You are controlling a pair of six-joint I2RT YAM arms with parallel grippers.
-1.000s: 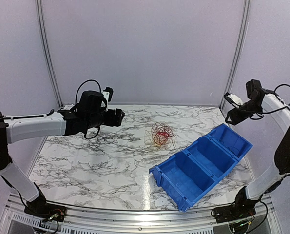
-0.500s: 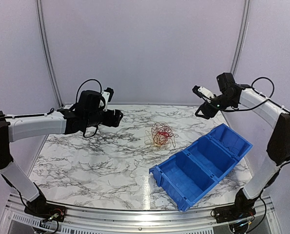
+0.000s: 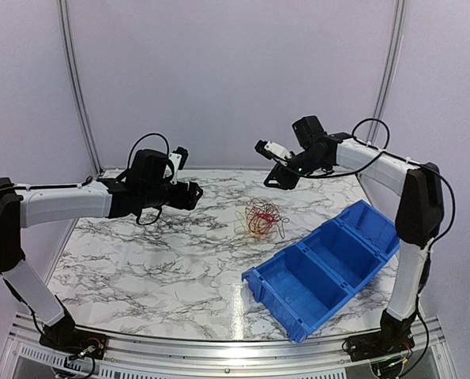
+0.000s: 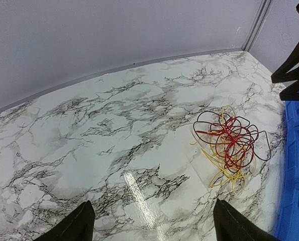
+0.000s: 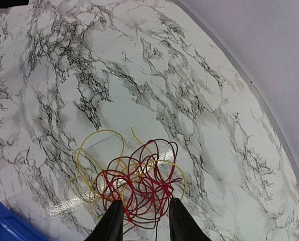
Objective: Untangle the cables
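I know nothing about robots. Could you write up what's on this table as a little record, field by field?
Table: marble-patterned top
Cables: thin red, yellow and black wires in one tangled clump, lying on the table, touched by neither gripper
Bin: blue, three compartments, right of the clump, nothing visible inside
Left gripper: jaws wide open, empty, above the table left of the clump
Right gripper: jaws partly apart, empty, raised above the table, pointed toward the clump

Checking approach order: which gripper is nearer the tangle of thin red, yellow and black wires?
Right, probably: right gripper hovers above and behind the tangle; left gripper sits farther off to its left.
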